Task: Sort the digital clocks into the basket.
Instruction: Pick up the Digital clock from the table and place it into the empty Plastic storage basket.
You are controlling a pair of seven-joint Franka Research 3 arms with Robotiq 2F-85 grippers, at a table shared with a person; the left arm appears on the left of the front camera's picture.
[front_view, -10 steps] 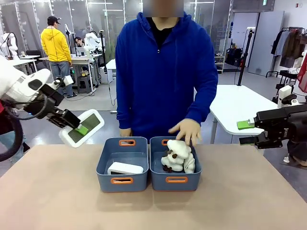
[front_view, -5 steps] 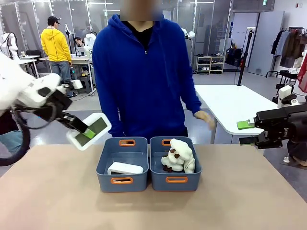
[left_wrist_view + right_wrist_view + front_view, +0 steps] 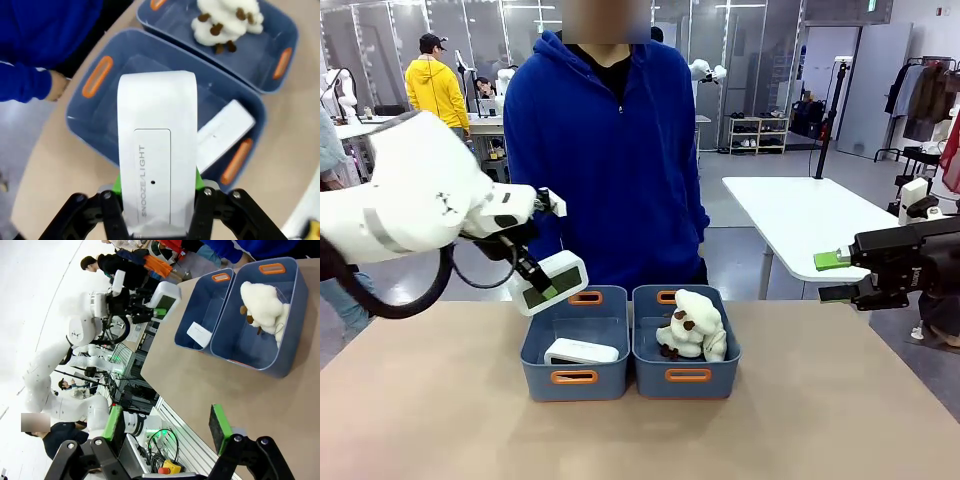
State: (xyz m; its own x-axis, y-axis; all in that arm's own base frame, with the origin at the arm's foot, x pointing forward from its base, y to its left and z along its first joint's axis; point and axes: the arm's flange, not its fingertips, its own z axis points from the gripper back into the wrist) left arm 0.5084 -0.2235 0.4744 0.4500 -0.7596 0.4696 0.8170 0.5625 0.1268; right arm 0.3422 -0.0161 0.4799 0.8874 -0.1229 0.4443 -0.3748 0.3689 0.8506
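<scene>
Front view: the left gripper [image 3: 535, 284], entering from the left of the frame, is clasping a clock [image 3: 550, 282] tilted in the air at centre left, just above the far left corner of the left basket [image 3: 576, 343]; a second clock [image 3: 581, 351] is lying flat inside that basket, toward its near side. The right basket [image 3: 686, 343], touching the left one at lower centre, is holding a cream plush toy [image 3: 692, 325]. A person in a blue hoodie [image 3: 605, 150] is standing behind the baskets at the far edge of the table [image 3: 640, 430]. At the right edge, the right gripper [image 3: 834, 277] is hovering with its green pads spread apart and nothing between them. Left wrist view: the fingers [image 3: 116, 186], rising from the bottom edge, are clenching the held clock [image 3: 157, 150] by its sides, its white top marked SNOOZE/LIGHT facing the camera; beyond it, the left basket [image 3: 100, 85] is occupying the centre, with the other clock [image 3: 225, 131] lying inside at right of centre, and the plush toy [image 3: 227, 22] is sitting in the right basket [image 3: 280, 55] at upper right. Right wrist view: the fingers [image 3: 219, 422] are standing released at the bottom edge above the table's edge and the equipment beside it; both baskets [image 3: 240, 347] are lying at upper right, and the left gripper with its clock [image 3: 165, 297] is showing at upper centre.
</scene>
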